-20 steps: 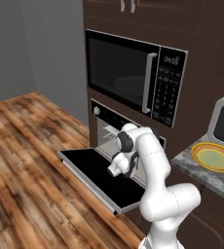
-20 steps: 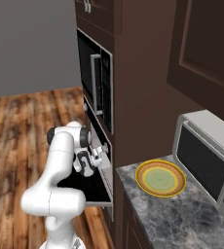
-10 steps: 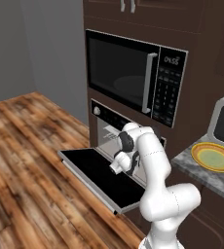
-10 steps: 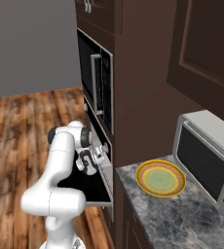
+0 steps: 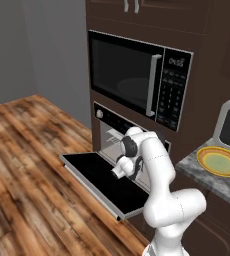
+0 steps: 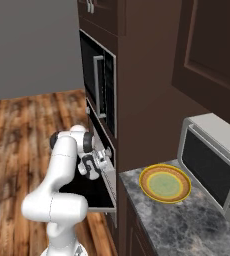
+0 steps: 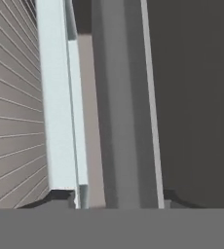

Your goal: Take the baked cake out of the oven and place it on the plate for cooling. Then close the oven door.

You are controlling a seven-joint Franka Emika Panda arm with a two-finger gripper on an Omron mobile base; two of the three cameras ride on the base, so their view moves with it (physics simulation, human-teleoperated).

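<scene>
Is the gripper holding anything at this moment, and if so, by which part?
It cannot be told. The gripper reaches into the oven above the open oven door, but no cake shows between its fingers.

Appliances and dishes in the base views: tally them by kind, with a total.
Ovens: 1, the oven, its oven door dropped open
Microwaves: 1, the microwave
Countertop boxes: 1, the grey countertop box
Plates: 1, the plate
Total: 4

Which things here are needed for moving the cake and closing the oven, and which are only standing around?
Needed: oven, its lowered oven door, plate, gripper.
Standing around: microwave, small grey countertop box, upper cabinets.
</scene>
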